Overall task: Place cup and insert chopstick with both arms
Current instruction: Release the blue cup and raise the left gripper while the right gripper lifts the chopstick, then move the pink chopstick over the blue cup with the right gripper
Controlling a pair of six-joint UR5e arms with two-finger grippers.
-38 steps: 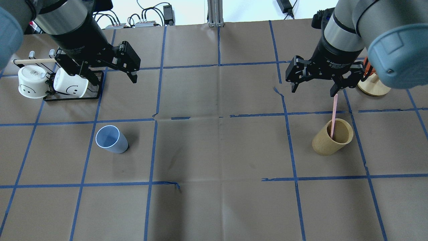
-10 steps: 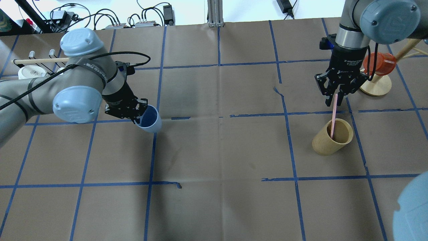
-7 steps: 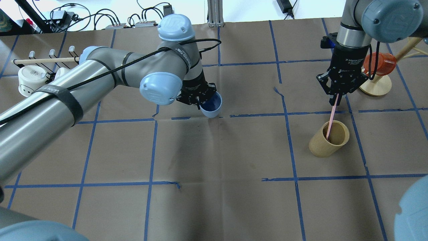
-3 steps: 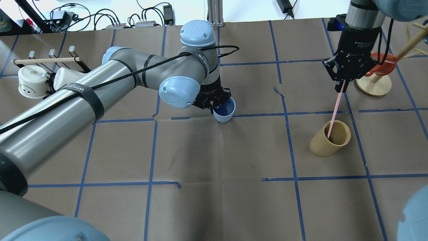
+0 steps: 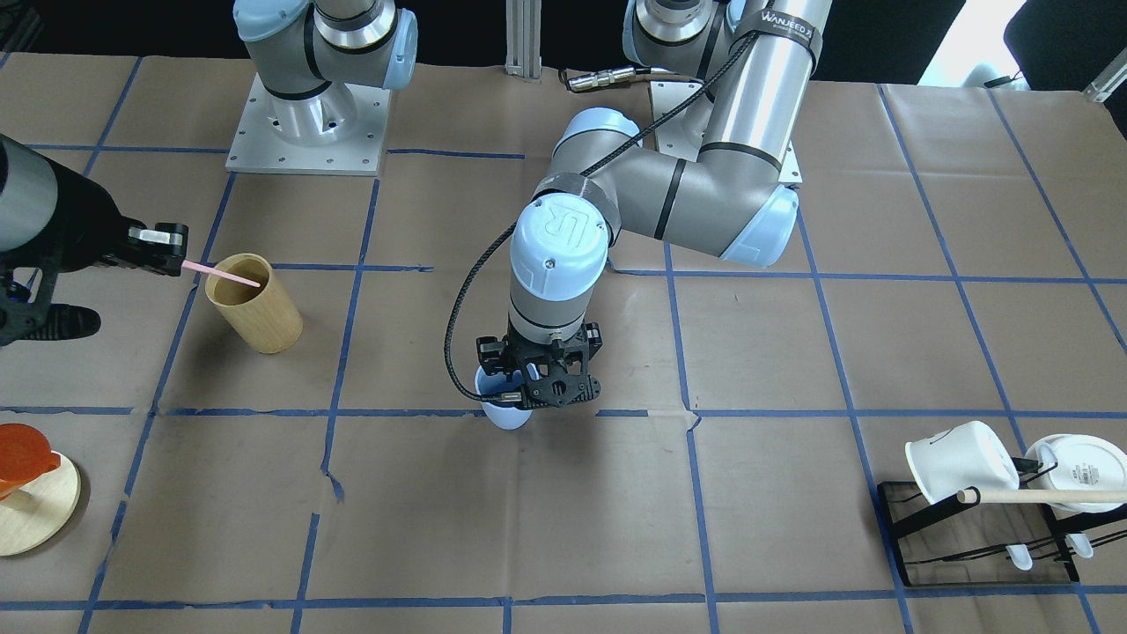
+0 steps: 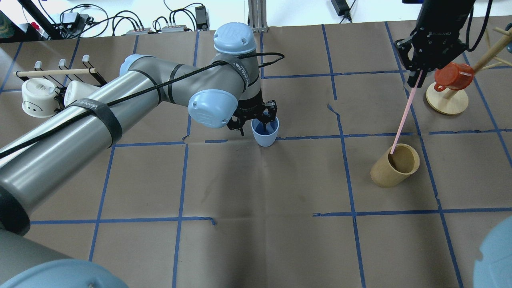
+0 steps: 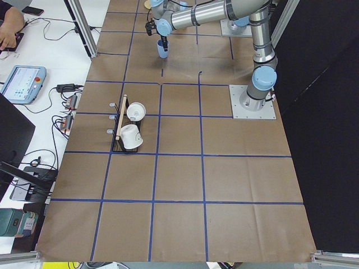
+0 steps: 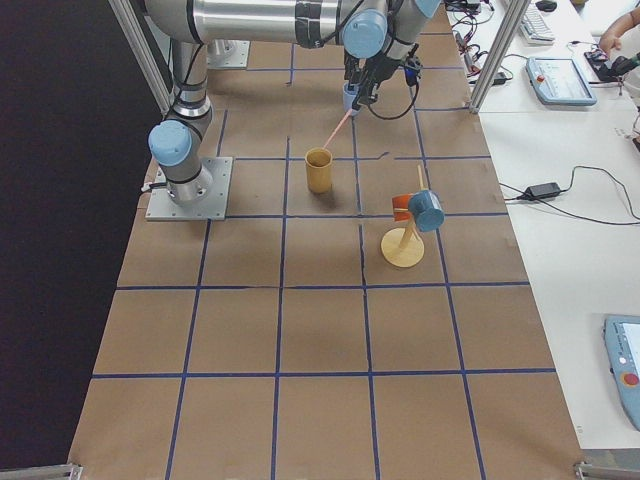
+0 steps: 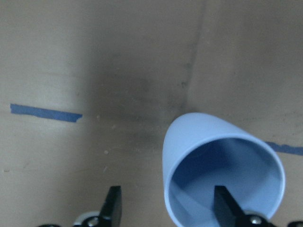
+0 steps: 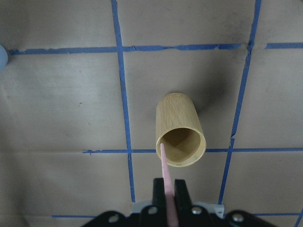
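One left pincer (image 9: 165, 191) finger (image 9: 221, 203) hangs inside the cup (image 9: 189, 137).

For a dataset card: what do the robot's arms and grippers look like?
The left arm and right arm are silver tubes with blue joint caps; the left has a black cable and lettered black strap; left gripper and right gripper are black.

Table (image 6: 264, 248) is covered w/ brown paper, marked into squares by blue tape (image 6: 180, 180). On robot's L side a black wire rack (image 5: 977, 537) is set, w/ two white mugs (image 5: 955, 462) tipped on it & a wooden rod (image 5: 1048, 497) laid across the top. On R side an orange cup (image 6: 450, 76) is hung on a wooden stand (image 6: 446, 102) w/ round base. Cables & power bricks (image 6: 176, 22) are strewn past the far edge, beside a metal post (image 6: 258, 16). A tablet (image 7: 22, 84) is seen on a side desk.
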